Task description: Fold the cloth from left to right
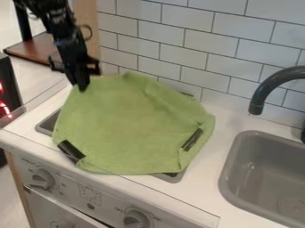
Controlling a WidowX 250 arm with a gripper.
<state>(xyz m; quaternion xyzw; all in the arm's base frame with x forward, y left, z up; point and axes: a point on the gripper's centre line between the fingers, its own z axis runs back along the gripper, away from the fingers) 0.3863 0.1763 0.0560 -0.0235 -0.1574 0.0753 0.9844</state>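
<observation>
In the camera view, the green cloth (128, 127) lay spread over the stove top (199, 178), near the grey sink (228, 167). The gripper (82, 86) hung at its upper-left edge, whether open or closed I couldn't tell.

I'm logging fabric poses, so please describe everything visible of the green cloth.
The light green cloth, apparently soft and towel-like, lies mostly spread over the toy stove's top. Its right side is creased and partly turned in. Black pieces show at its lower left and right edges. The black two-finger gripper is at its upper left corner.
</observation>
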